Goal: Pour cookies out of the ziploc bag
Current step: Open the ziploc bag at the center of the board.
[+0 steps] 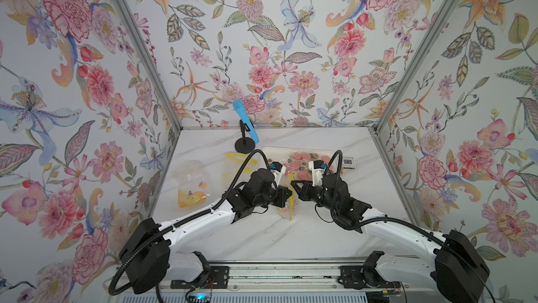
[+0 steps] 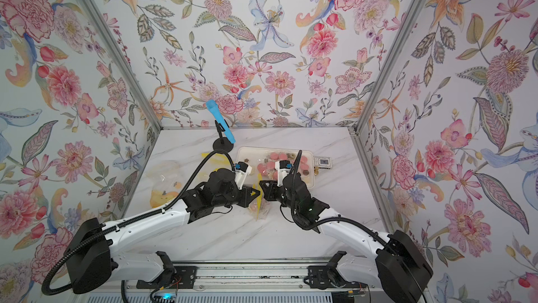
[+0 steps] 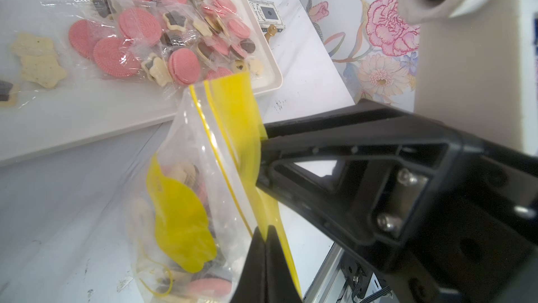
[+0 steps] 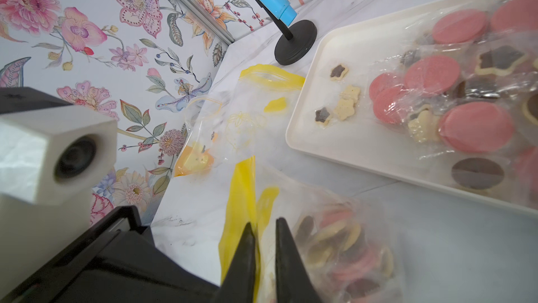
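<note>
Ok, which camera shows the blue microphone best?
Both top views: the blue microphone shows whole, clipped on its black stand. The right wrist view comes closer but cuts off its head. The left wrist view misses it entirely.

ziploc bag (image 3: 189, 141) beside tray (image 3: 87, 115): clear glossy crinkled plastic film, yellow band. tray matt cream plastic. counter (image 3: 58, 214) smooth marble-look, slight sheen. cookies (image 3: 139, 22) on tray: matt, pink ones ribbed.

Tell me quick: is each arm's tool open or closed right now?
Left tool: closed, pinching the ziploc bag by its yellow rim.
Right tool: slightly open, closing on the same bag's yellow rim.
</note>
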